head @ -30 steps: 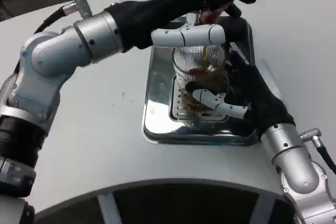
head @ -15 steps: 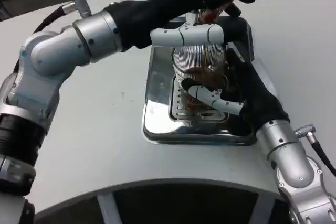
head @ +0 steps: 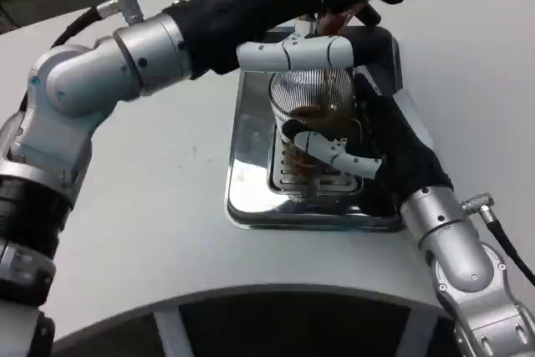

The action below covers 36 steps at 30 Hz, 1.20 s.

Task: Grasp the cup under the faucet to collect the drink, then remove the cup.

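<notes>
A ribbed clear cup [head: 311, 108] with brown drink in it stands over the grate of a shiny metal drip tray [head: 251, 165]. My right hand [head: 372, 150] grips the cup from its right side, white fingers wrapped across the front. My left hand [head: 347, 2] reaches over the cup from the left and presses on the red tap lever [head: 338, 21] at the top of the dispenser, with one white finger lying across just above the cup's rim. The faucet's outlet is hidden behind that hand.
The tray sits on a white round table [head: 150, 215], whose front edge curves below it. My left forearm [head: 125, 64] spans the table's left side. A cable [head: 510, 244] hangs beside my right wrist.
The cup has risen and shifted slightly left in my right hand, which has moved up with it. My left hand stays on the lever.
</notes>
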Each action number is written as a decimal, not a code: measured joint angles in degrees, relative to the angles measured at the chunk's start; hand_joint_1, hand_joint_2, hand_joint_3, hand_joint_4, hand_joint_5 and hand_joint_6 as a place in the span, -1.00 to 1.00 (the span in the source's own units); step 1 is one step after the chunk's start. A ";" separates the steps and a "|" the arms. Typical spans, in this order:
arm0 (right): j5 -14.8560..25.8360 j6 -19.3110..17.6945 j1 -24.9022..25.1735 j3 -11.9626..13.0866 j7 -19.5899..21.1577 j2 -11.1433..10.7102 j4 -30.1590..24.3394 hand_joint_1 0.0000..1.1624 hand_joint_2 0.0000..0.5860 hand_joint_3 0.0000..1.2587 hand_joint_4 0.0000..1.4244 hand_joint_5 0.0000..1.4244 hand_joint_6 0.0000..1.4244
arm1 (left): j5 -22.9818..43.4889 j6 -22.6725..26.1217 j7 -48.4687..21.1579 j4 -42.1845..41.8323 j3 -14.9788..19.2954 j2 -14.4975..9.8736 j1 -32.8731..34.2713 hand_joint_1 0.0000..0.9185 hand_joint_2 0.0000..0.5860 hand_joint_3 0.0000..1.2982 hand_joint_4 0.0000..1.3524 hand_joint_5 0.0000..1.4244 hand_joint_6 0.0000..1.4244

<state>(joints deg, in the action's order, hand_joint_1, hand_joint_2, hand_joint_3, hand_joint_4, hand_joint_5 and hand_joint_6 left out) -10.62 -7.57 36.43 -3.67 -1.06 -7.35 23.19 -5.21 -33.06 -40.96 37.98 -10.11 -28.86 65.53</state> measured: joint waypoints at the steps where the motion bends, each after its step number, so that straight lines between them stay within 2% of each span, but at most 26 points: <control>1: 0.06 -0.39 0.18 0.00 0.01 0.01 0.49 0.28 -0.29 -1.00 -0.98 -0.80 -0.93 | 0.00 -0.14 0.00 0.23 0.00 0.00 0.09 -1.00 -0.57 -0.76 -0.82 -0.70 -0.80; 9: 0.12 -1.39 0.61 0.02 0.36 0.18 1.63 0.31 -0.28 -0.92 -0.87 -0.73 -0.84 | -0.02 -0.73 0.01 1.05 -0.08 0.00 0.31 -1.00 -0.57 -0.76 -0.82 -0.70 -0.80; 36: -3.17 -2.56 0.96 -2.03 7.79 2.42 3.68 0.36 -0.27 -0.81 -0.68 -0.52 -0.67 | 0.00 -2.16 0.01 2.90 -0.10 -0.13 0.70 -1.00 -0.54 -0.75 -0.79 -0.69 -0.80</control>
<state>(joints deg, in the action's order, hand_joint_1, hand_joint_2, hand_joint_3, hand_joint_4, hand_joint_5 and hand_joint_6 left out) -13.79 -10.13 37.39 -5.70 6.73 -4.93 26.87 -5.21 -35.22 -40.95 40.88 -10.22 -28.99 66.24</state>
